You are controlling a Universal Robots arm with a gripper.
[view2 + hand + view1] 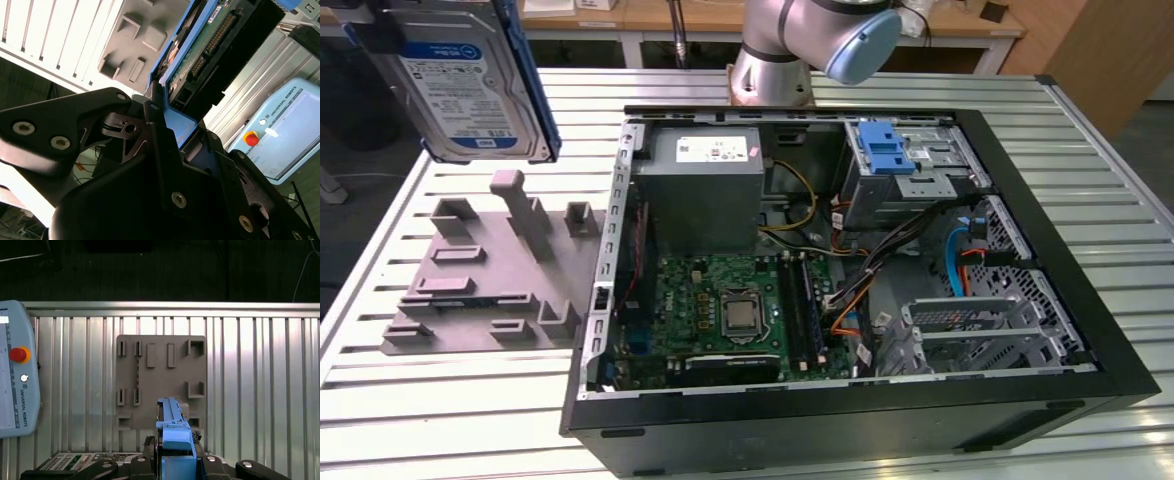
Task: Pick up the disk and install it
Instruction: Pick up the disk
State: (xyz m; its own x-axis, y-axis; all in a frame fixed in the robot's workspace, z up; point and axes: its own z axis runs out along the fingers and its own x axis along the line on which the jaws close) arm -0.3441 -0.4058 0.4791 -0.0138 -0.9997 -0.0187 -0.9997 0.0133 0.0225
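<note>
While the slatted metal bench [440, 420] is carrying everything, the open computer case [854, 425] is lying on its side toward the exterior view's right, with its motherboard [734, 310] facing up. A grey moulded fixture plate [480, 300] is sitting on the bench just beside the case, on the exterior view's left. A pale teach pendant [15, 370] is showing near the bench's rim in the first wrist view. The disk [467, 90] is hanging in the air above the fixture plate, clear of it and outside the case, standing on edge with its label facing the exterior camera. In the second wrist view the pincer [167, 125] is gripping the disk's blue carrier frame, seemingly from both sides, though the contact is partly hidden.
</note>
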